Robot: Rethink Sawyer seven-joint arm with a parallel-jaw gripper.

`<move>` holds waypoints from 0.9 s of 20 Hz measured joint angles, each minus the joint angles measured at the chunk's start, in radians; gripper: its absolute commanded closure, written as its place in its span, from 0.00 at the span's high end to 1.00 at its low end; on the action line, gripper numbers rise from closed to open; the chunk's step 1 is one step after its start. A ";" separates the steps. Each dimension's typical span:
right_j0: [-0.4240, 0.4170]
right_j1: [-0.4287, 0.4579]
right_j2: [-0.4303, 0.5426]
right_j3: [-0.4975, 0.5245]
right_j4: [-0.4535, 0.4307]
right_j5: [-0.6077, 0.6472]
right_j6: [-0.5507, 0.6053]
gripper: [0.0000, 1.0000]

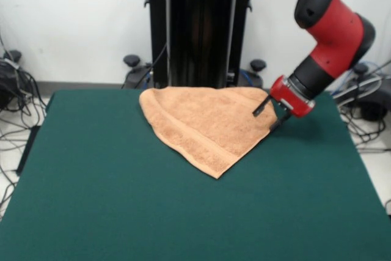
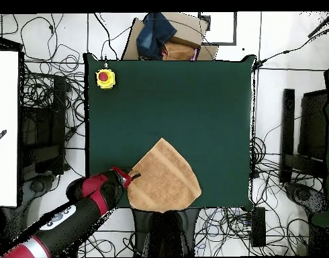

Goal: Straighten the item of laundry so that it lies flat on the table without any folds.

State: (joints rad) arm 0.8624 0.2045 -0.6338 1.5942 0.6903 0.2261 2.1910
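Towel (image 1: pixel 208 123) lies folded on the bench (image 1: pixel 122 212); gripper (image 1: pixel 272 114), jaws apart at its edge, must next pinch a corner.

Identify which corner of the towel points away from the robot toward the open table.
The sharp pointed corner of the towel; the other edges near the hand are rounded folds.

Towel (image 1: pixel 204 123) orange-tan, faint woven band stripe; table (image 1: pixel 122 200) dark green; arm (image 1: pixel 330 29) red, black; button box (image 2: pixel 105 78) yellow, red.
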 measured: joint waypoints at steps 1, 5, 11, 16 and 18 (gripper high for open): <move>0.001 0.000 0.000 0.000 0.000 0.000 0.000 1.00; 0.002 0.000 0.000 0.000 0.000 0.000 0.000 1.00; 0.006 0.001 0.000 0.000 0.000 0.000 0.000 1.00; 0.015 0.002 0.000 0.000 0.001 0.000 0.000 1.00; 0.027 0.003 0.000 0.000 0.004 0.000 0.000 1.00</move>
State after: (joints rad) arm 0.8892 0.2073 -0.6336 1.5942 0.6942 0.2263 2.1910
